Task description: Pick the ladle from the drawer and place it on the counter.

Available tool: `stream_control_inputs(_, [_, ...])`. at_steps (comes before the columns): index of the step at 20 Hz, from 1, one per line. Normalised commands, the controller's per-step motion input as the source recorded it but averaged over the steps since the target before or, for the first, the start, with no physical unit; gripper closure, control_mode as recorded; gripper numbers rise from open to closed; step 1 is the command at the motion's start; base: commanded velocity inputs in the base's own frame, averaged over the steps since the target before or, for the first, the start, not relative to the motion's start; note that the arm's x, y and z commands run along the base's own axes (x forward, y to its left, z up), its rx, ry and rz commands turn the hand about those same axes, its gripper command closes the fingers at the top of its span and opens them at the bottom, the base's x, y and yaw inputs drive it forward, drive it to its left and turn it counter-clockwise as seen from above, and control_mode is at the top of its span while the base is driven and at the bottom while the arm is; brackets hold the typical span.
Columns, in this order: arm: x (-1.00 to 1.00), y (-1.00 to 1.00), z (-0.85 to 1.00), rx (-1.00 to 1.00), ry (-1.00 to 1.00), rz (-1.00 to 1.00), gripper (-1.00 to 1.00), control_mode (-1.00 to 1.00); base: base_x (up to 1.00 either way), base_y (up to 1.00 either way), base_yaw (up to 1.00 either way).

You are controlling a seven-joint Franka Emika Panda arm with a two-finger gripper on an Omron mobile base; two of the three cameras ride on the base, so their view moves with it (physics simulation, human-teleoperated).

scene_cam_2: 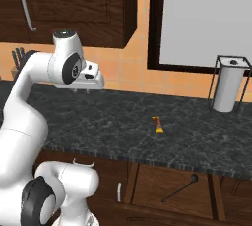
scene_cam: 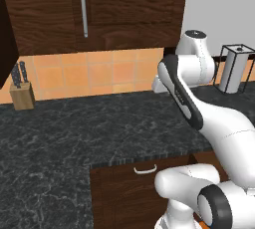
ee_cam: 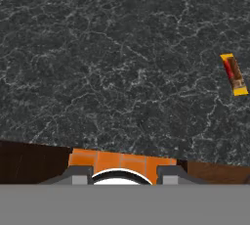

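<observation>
The ladle (scene_cam_2: 180, 187), thin and dark with its small bowl toward the upper right, lies inside the open drawer (scene_cam_2: 152, 183) below the counter's front edge in the right base view. My gripper (scene_cam_2: 81, 91) hangs over the black marbled counter (scene_cam_2: 123, 119), well to the left of and above the drawer. In the hand view the gripper (ee_cam: 125, 174) looks straight down on the counter (ee_cam: 122, 62), its fingertips (ee_cam: 80, 174) apart with nothing between them. The arm's forearm and wrist hide most of the hand in the left base view.
A small orange-and-red bar (scene_cam_2: 157, 124) (ee_cam: 233, 74) lies on the counter right of my hand. A paper towel holder (scene_cam_2: 227, 85) (scene_cam: 234, 68) stands at the back right, a knife block (scene_cam: 22, 91) at the back left. A closed drawer front with a curved silver handle (scene_cam: 145, 170) sits below the edge.
</observation>
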Motion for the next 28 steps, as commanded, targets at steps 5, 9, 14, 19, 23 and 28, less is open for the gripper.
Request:
stream_control_inputs(5, [-0.39, -0.36, -0.28, 0.00, 0.08, -0.02, -1.00, -1.00, 0.00, 0.00, 0.00])
stream_control_inputs(9, [-0.63, -0.51, -0.62, -0.01, 0.11, -0.01, -1.00, -1.00, 0.00, 0.00, 0.00])
stream_control_inputs(14, [-0.35, -0.46, -0.45, 0.00, 0.03, 0.00, -1.00, -1.00, 0.00, 0.00, 0.00])
stream_control_inputs(19, [-0.18, -0.33, -0.24, 0.00, 0.01, -0.03, -1.00, -1.00, 0.00, 0.00, 0.00])
stream_control_inputs(23, [0.00, -0.03, 0.00, 0.00, 0.00, 0.00, -1.00, 1.00, 0.00, -0.01, 0.00])
stream_control_inputs(28, [0.00, 0.00, 0.00, 0.00, 0.00, 0.00, -1.00, 1.00, -0.72, -0.86, 0.12])
